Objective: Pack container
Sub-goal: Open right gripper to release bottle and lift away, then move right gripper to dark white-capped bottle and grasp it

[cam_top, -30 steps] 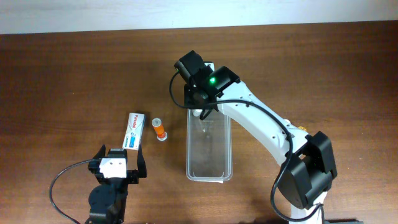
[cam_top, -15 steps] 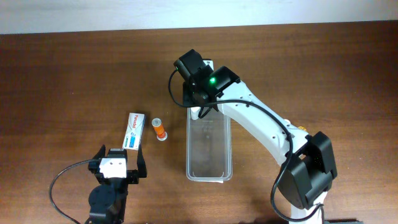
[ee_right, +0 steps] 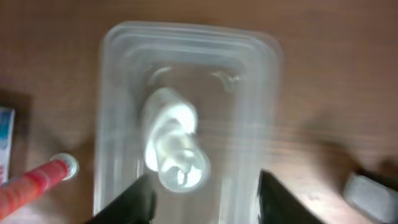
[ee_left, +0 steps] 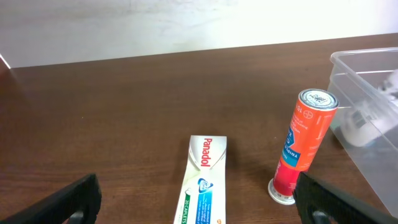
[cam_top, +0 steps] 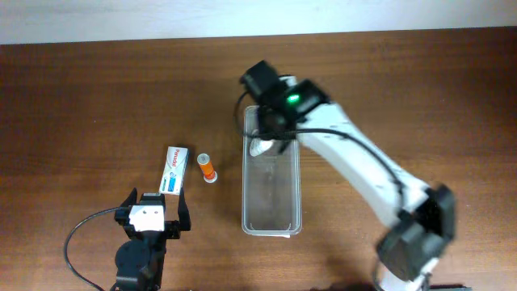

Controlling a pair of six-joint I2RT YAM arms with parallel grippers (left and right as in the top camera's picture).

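Above the far end of the long, narrow, clear plastic container (cam_top: pixel 272 202) hangs my right claw (ee_right: pixel 204 198), its fingers spread apart with nothing between them. Under it, a small white plastic bottle (ee_right: pixel 174 149) lies on its side on the container floor, near that far end. The container itself rests about in the middle of the brown wooden table (cam_top: pixel 97 89). My left claw (cam_top: pixel 156 204) is also spread wide and empty, low at the near left side, well apart from the container.

More than two things are outside the container. One is a flat white cardboard Panadol box (ee_left: pixel 202 177). Another is an orange cylindrical tube with a white end (ee_left: pixel 305 146), which in the left wrist view seems to stand upright, near the container's left wall.

I judge several risks from here. The container looks light, and I cannot tell how high my right fingers are over its rim. A sideways move made too low could catch the rim and drag or tip it. The round bottle could then roll. The standing tube is easy to knock over with one finger, and it would roll away. The box lies flat, so my fingers may slip from its thin edges. If both arms reach for these two things together, they could hit each other.
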